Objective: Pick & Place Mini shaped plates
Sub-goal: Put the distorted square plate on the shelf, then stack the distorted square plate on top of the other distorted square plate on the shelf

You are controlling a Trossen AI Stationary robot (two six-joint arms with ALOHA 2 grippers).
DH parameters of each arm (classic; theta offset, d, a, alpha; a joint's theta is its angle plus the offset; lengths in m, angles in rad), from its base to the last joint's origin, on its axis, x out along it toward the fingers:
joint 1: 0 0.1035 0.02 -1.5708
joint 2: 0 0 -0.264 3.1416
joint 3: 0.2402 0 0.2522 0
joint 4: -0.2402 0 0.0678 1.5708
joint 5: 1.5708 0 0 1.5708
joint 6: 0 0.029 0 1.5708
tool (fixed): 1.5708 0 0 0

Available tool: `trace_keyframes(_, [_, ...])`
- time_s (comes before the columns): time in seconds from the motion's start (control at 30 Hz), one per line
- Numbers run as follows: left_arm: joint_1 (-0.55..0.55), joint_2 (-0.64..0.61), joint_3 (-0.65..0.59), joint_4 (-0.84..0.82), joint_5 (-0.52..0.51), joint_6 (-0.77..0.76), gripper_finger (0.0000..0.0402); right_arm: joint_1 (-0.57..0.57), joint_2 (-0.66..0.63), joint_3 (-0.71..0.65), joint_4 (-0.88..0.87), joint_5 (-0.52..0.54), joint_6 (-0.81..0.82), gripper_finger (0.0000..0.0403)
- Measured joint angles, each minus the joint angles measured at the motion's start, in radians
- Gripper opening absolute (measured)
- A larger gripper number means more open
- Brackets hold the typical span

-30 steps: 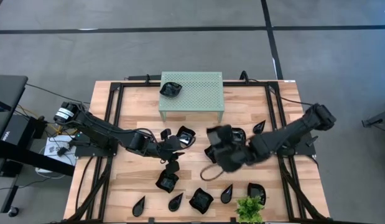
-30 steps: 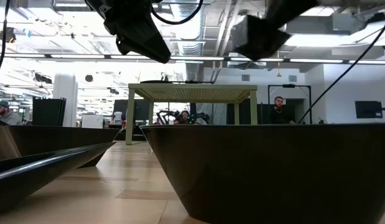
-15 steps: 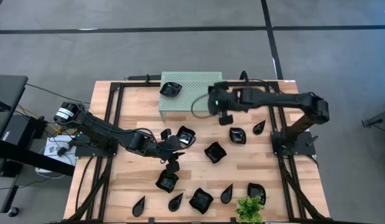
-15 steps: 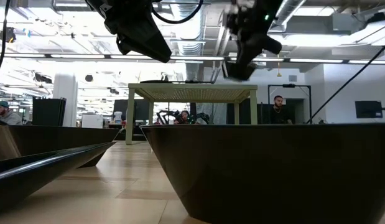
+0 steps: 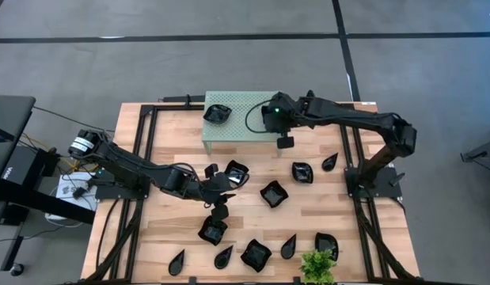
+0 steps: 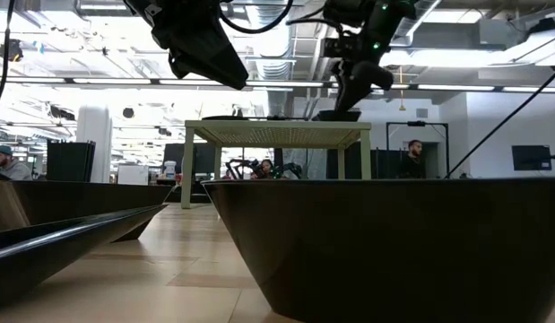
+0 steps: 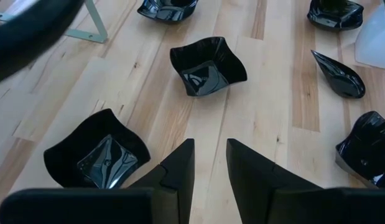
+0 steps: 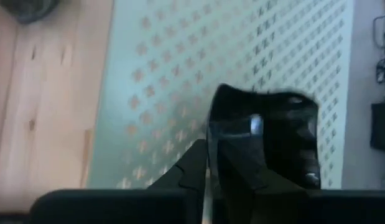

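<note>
Over the pale green stand (image 5: 252,119), the right tool (image 8: 208,163) pinches the rim of a black plate (image 8: 267,140) resting on its perforated top. The left tool (image 7: 209,163) hovers, fingers apart, empty, above plates on the bench (image 5: 173,229); another plate (image 5: 217,113) sits on the stand.

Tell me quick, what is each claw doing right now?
Left claw: open, holding nothing, well above the table and the black plates.
Right claw: over the pale green stand, a black plate between its fingers; grip cannot be told.
</note>
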Motion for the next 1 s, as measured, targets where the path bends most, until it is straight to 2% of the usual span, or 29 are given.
trace_keyframes(0.23, [0.000,0.000,0.000,0.005,0.000,0.000,0.0094,0.015,0.009,-0.001,0.010,0.017,0.051,0.0088])
trace_keyframes(0.47, [0.000,0.000,0.000,0.006,0.000,0.000,0.0094,0.095,0.003,0.019,-0.032,0.164,0.061,0.0126])
trace_keyframes(0.57, [0.000,0.000,0.000,0.006,0.000,0.000,0.0094,0.146,0.002,0.062,-0.081,0.185,0.091,0.0137])
trace_keyframes(0.87, [0.000,0.000,0.000,0.006,0.000,0.000,0.0094,0.339,0.001,0.177,-0.291,0.173,0.348,0.0142])
trace_keyframes(1.0, [0.000,0.000,0.000,0.006,0.000,0.000,0.0094,0.441,0.001,0.155,-0.356,0.032,0.468,0.0134])
